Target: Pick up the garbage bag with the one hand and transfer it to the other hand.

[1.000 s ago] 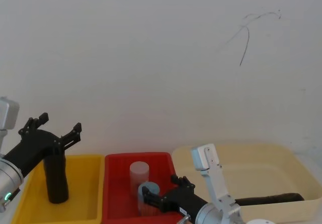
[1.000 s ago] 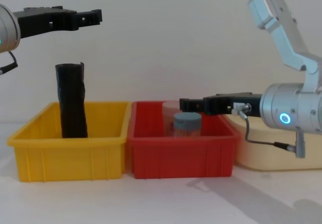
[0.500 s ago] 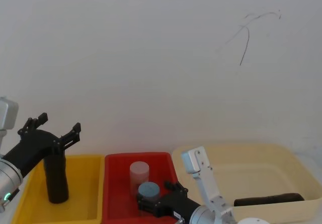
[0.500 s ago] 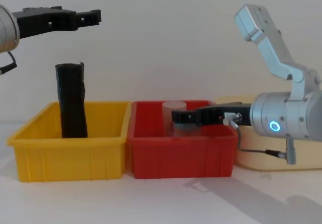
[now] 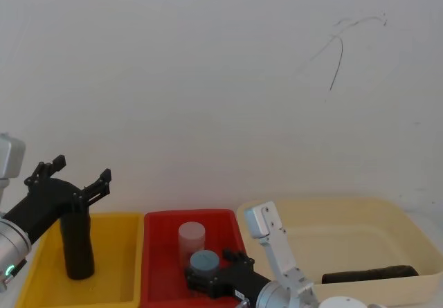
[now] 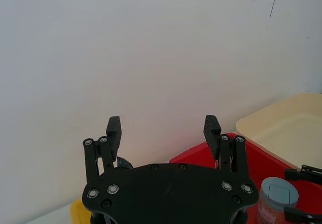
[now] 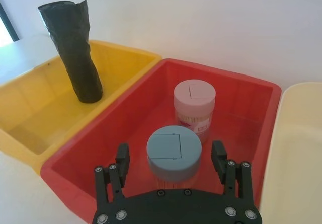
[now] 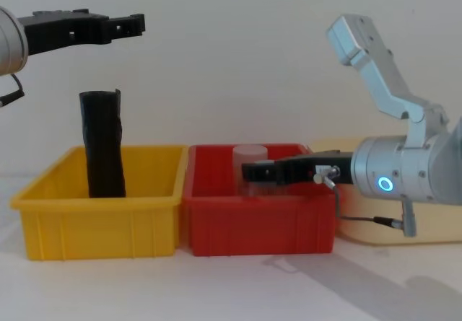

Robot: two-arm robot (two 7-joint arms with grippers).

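Right gripper [image 7: 171, 158], fingers wide, has advanced to straddle the blue-lidded jar [image 7: 174, 152].

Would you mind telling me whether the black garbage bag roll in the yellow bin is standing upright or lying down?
Upright. The garbage bag roll stands on end in the yellow bin, its top well above the rim, leaning slightly; no gripper touches it.

Your chest view hides the garbage bag's [image 8: 103, 144] base behind the yellow bin [image 8: 101, 220] wall, the grey-lidded jar [image 5: 205, 263] partly behind the right gripper [image 8: 249, 172], left arm cut off at the edge
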